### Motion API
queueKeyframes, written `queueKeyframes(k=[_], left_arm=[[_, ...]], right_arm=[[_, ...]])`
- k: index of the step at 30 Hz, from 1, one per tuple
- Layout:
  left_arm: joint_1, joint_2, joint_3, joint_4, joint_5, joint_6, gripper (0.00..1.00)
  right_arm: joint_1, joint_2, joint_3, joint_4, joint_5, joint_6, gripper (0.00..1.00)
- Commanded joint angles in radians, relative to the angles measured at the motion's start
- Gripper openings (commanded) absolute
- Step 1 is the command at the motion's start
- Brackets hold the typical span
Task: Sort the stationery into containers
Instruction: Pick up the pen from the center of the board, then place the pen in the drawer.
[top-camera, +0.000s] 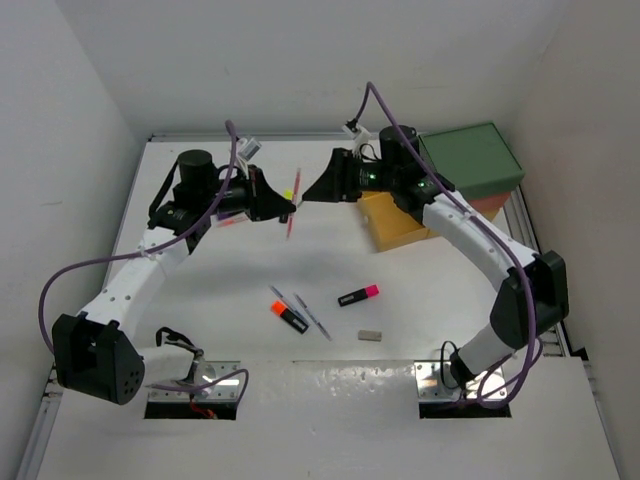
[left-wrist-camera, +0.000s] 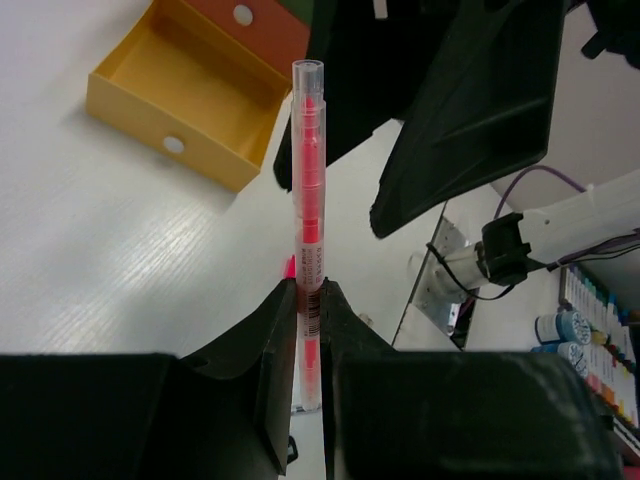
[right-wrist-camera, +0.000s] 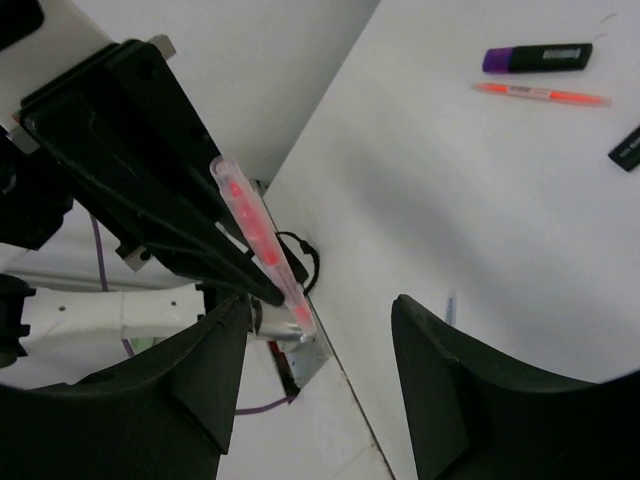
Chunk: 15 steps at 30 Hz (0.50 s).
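Your left gripper (left-wrist-camera: 308, 292) clamps the red pen (left-wrist-camera: 309, 180) above the table (top-camera: 240, 290); your right gripper (right-wrist-camera: 318, 308) faces it, jaws apart.

We're seeing a clear plastic pen (left-wrist-camera: 309, 200) with a red-pink core and a black barcode band, a black left claw (left-wrist-camera: 310, 295), an open yellow box drawer (left-wrist-camera: 160, 135), white bench (left-wrist-camera: 100, 270), purple-capped black highlighter (right-wrist-camera: 537, 59).

The red pen (left-wrist-camera: 308, 180) is glossy clear plastic, the table (left-wrist-camera: 100, 260) matt white.
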<state>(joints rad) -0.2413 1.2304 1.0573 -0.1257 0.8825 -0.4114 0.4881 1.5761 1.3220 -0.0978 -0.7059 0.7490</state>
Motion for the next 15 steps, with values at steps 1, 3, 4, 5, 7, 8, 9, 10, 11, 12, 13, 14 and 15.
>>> queueKeyframes(k=[1, 3, 4, 5, 7, 8, 9, 10, 11, 12, 13, 14, 15], left_arm=[[0.004, -0.003, 0.003, 0.084, 0.036, -0.078, 0.00], [0.005, -0.002, 0.000, 0.089, 0.041, -0.082, 0.00], [0.005, -0.003, -0.002, 0.090, 0.042, -0.087, 0.00], [0.004, -0.003, -0.003, 0.090, 0.042, -0.087, 0.00], [0.004, -0.003, -0.014, 0.101, 0.042, -0.098, 0.00], [0.005, -0.003, -0.017, 0.107, 0.045, -0.101, 0.00], [0.004, -0.003, -0.023, 0.107, 0.046, -0.109, 0.00], [0.005, -0.005, -0.036, 0.148, 0.050, -0.121, 0.00], [0.005, -0.005, -0.040, 0.158, 0.055, -0.124, 0.00], [0.004, -0.008, -0.040, 0.159, 0.055, -0.122, 0.00], [0.004, -0.008, -0.042, 0.159, 0.058, -0.121, 0.00], [0.002, -0.008, -0.040, 0.152, 0.058, -0.116, 0.00], [0.000, -0.009, -0.042, 0.146, 0.058, -0.112, 0.02]], right_arm=[[0.027, 0.036, 0.086, 0.089, -0.010, 0.055, 0.58], [0.038, 0.054, 0.109, 0.092, -0.010, 0.069, 0.56], [0.041, 0.071, 0.129, 0.090, -0.010, 0.078, 0.56], [0.043, 0.079, 0.135, 0.090, -0.010, 0.081, 0.54], [0.050, 0.090, 0.151, 0.116, -0.010, 0.087, 0.52], [0.055, 0.099, 0.154, 0.118, -0.010, 0.087, 0.51], [0.059, 0.104, 0.155, 0.121, -0.010, 0.085, 0.46], [0.061, 0.105, 0.155, 0.121, -0.010, 0.081, 0.42], [0.061, 0.113, 0.154, 0.121, -0.010, 0.081, 0.38], [0.063, 0.116, 0.152, 0.119, -0.012, 0.079, 0.30], [0.061, 0.116, 0.151, 0.118, -0.010, 0.073, 0.26], [0.060, 0.113, 0.149, 0.115, -0.010, 0.070, 0.21], [0.056, 0.110, 0.145, 0.113, -0.010, 0.067, 0.11]])
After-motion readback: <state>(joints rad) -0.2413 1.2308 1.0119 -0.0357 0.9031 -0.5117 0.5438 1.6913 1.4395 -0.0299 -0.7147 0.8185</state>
